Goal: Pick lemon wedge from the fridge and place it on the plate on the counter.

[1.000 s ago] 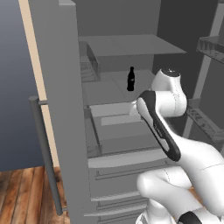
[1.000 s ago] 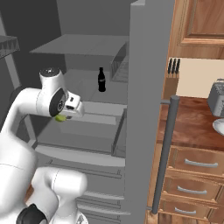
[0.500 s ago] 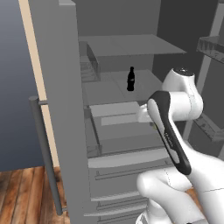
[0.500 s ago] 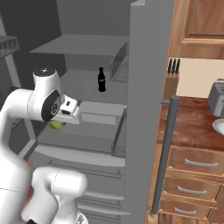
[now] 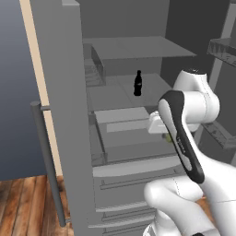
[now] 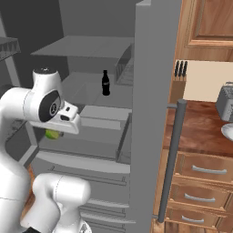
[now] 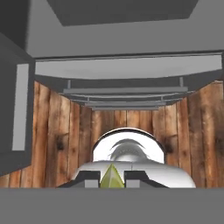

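Hand view shows the gripper clamping the lemon wedge outside the fridge; next, carry it to the plate

My hand points down in front of the open fridge, with the lemon wedge between its fingertips. Below the hand lies the wooden floor, and the fridge's pull-out drawers sit just ahead of it, lower down. Behind my hand and higher, a bottle stands on a fridge shelf. Off to the right of the hand, past the fridge's bar handle, the counter carries a knife block at its rear, with a toaster further right and the plate before the toaster.
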Controlling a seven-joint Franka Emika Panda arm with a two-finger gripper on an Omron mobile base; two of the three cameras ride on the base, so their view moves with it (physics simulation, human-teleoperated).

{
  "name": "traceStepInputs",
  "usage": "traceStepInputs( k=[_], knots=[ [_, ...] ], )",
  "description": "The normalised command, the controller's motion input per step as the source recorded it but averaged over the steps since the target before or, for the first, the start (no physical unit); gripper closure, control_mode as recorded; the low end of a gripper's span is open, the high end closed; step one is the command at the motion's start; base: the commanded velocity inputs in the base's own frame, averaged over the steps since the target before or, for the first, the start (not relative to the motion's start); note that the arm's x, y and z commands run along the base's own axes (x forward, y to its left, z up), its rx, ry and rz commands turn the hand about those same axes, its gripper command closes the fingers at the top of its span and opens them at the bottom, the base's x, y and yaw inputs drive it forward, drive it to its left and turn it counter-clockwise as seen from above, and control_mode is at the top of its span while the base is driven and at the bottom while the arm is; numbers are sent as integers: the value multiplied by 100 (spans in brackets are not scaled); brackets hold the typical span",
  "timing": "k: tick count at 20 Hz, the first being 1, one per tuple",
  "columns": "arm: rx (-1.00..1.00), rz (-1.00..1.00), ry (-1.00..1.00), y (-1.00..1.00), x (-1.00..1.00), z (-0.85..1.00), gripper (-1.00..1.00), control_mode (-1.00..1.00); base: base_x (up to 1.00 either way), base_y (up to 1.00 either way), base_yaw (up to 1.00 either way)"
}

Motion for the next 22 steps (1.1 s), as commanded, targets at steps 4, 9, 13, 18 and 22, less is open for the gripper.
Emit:
traceStepInputs(
  k=[4,9,13,18,22],
  knots=[
    [0,0,13,0,-31,0,100,-100,0,0,0],
    [-1,0,6,0,-26,0,100,-100,0,0,0],
    [-6,0,0,0,-13,0,100,-100,0,0,0],
    [-5,0,-2,0,-13,0,100,-100,0,0,0],
    [0,0,0,0,-26,0,100,-100,0,0,0]
  ],
)
